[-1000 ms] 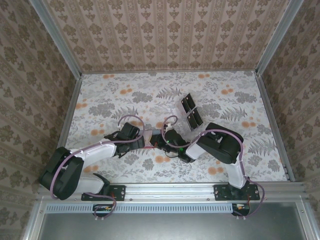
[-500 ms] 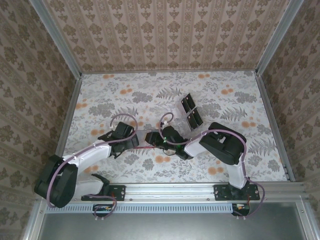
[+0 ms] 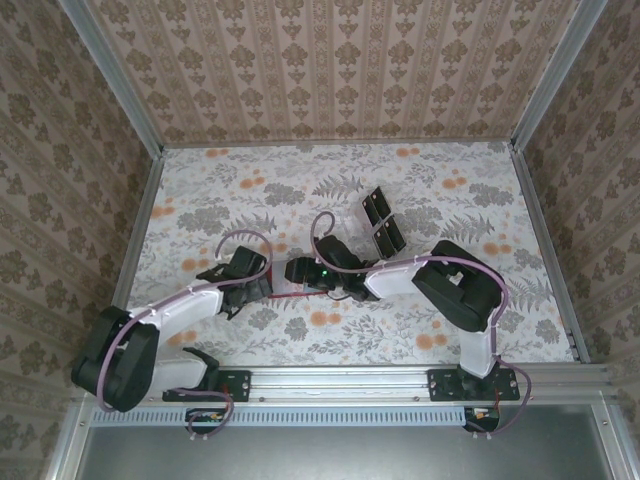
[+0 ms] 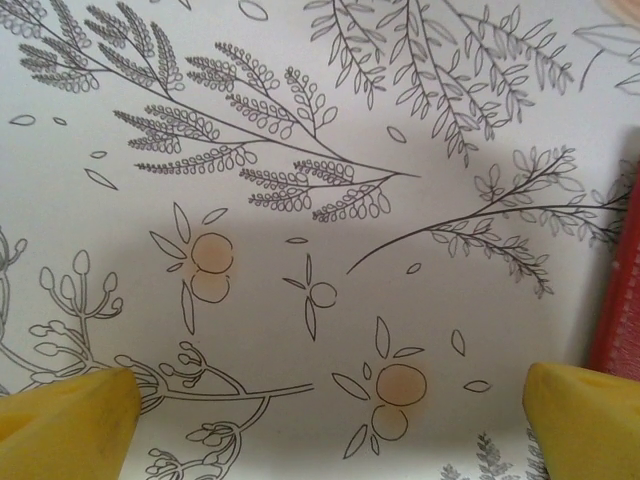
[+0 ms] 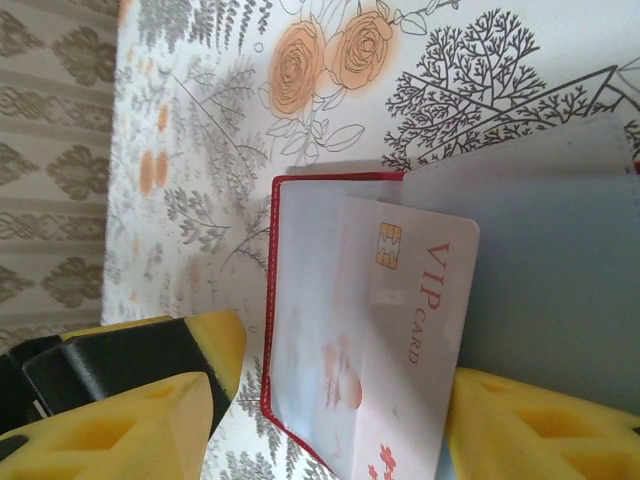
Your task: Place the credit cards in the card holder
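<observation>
Right end effector part-open, card in wallet between fingers, left end effector wide open, empty

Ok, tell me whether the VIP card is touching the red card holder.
Touching. The right wrist view shows the VIP card lying flat on the inside of the open card holder, overlapping its pale lining with no gap between them.

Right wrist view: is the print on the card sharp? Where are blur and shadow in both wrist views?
Right wrist view: the credit card print is sharp, the yellow fingers are blurred. Left wrist view: a soft shadow lies across the table, and the red card holder edge is slightly out of focus.
</observation>
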You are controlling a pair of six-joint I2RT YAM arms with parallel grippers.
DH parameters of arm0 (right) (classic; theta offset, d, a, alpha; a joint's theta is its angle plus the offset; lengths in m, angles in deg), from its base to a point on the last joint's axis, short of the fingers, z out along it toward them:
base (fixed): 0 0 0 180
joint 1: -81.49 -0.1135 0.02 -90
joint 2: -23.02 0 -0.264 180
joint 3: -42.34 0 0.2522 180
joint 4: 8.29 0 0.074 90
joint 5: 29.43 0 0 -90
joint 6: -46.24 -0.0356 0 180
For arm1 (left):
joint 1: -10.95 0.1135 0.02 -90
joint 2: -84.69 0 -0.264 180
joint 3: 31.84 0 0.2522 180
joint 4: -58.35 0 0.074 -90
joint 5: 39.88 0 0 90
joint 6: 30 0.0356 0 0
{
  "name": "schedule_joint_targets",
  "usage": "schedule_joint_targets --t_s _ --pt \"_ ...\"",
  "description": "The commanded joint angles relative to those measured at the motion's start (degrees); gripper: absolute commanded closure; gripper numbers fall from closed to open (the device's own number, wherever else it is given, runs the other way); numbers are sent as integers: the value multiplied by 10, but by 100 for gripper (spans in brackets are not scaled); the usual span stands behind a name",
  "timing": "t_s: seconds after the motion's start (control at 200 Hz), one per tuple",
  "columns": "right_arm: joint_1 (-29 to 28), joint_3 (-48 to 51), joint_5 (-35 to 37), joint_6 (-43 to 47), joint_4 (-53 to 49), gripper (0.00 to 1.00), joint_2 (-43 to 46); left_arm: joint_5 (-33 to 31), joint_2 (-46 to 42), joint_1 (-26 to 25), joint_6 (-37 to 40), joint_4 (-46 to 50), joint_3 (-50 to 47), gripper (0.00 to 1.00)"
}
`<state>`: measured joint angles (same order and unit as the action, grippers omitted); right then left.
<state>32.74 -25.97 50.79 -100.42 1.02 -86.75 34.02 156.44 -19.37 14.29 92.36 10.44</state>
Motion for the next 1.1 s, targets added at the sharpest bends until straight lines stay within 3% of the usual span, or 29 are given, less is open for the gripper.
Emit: schedule_joint_targets --t_s 0.0,0.87,1.095 --pt "7 -13 7 49 -135 37 8 2 7 4 -5 -7 4 0" --pt "-9 -124 -39 68 -191 39 -59 41 39 -3 -3 -68 -19 0" --pt "-4 -127 -37 101 -222 36 -33 43 40 -4 -3 -72 -21 0"
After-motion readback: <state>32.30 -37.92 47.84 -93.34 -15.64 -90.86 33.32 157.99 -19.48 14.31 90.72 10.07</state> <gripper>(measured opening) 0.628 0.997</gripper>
